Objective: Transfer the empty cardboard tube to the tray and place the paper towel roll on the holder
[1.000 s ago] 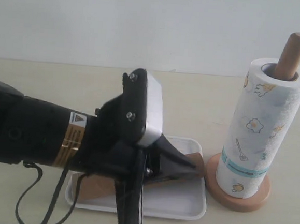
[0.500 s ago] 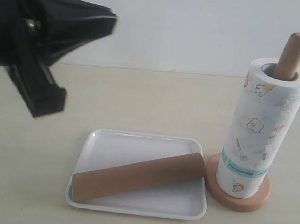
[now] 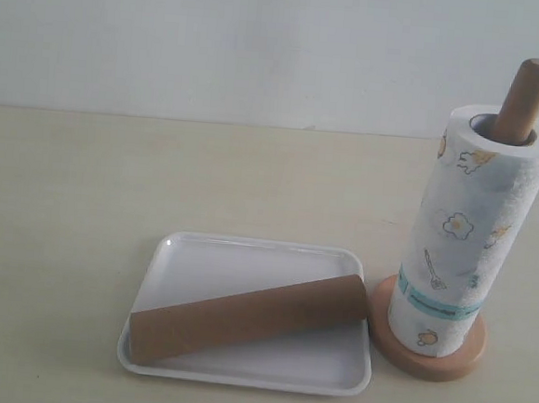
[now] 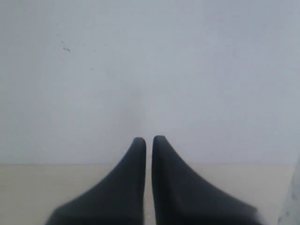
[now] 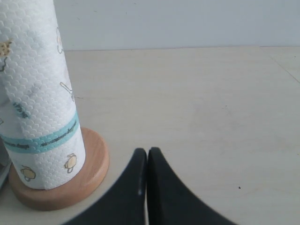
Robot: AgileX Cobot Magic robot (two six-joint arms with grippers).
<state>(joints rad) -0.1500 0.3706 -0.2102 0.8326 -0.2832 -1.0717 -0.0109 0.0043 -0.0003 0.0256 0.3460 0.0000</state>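
Observation:
The brown empty cardboard tube (image 3: 249, 317) lies slantwise in the white tray (image 3: 247, 251), its right end poking over the rim. To the right, the paper towel roll (image 3: 468, 226) stands upright on the wooden holder (image 3: 439, 364), whose pole (image 3: 525, 96) sticks out of the top. Neither arm shows in the exterior view. My left gripper (image 4: 149, 139) is shut and empty, facing the pale wall. My right gripper (image 5: 147, 151) is shut and empty above the table, beside the paper towel roll (image 5: 37, 89) and the holder's base (image 5: 91, 171).
A pale wooden table (image 3: 94, 178) carries everything, with a plain white wall (image 3: 263, 42) behind it. The holder stands close against the tray's right rim.
The left arm, which stood over the tray a second ago, has lifted away up and to the left and left the exterior view. Tube, tray and roll have not moved.

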